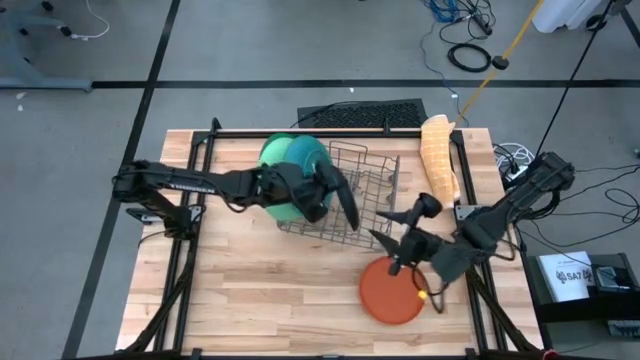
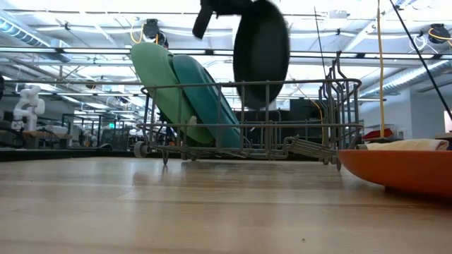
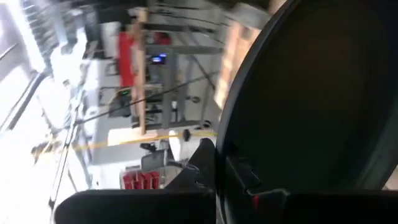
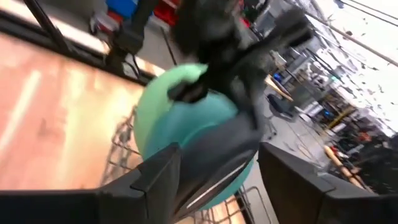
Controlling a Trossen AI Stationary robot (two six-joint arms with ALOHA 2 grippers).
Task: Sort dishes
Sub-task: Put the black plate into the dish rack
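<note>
Above the grey wire dish rack (image 1: 355,195) at the middle of the wooden table (image 1: 250,290), my left gripper (image 1: 330,185) clamps the rim of a small round black plate (image 1: 345,200), holding it on edge over the rack's open slots; in the low view that dark disc (image 2: 261,49) hangs upright above the wires, its lower edge dipping just behind the top rail. Seen from my left wrist, the black plate (image 3: 311,99) fills most of what lies past my fingers (image 3: 205,168), which are pinched onto its edge. At the rack's far left end, a large round light-green plate (image 2: 159,85) and a large round teal-green plate (image 2: 205,99) stand leaning side by side, touching, the light-green one outermost. My right gripper (image 1: 405,250) hovers near the rack's right corner, high up near a round orange-red plate (image 1: 390,290) that lies flat on the table; its fingers (image 4: 292,180) are spread apart with nothing between them. A folded tan cloth (image 1: 440,155) lies along the table's right edge, beside the rack.
</note>
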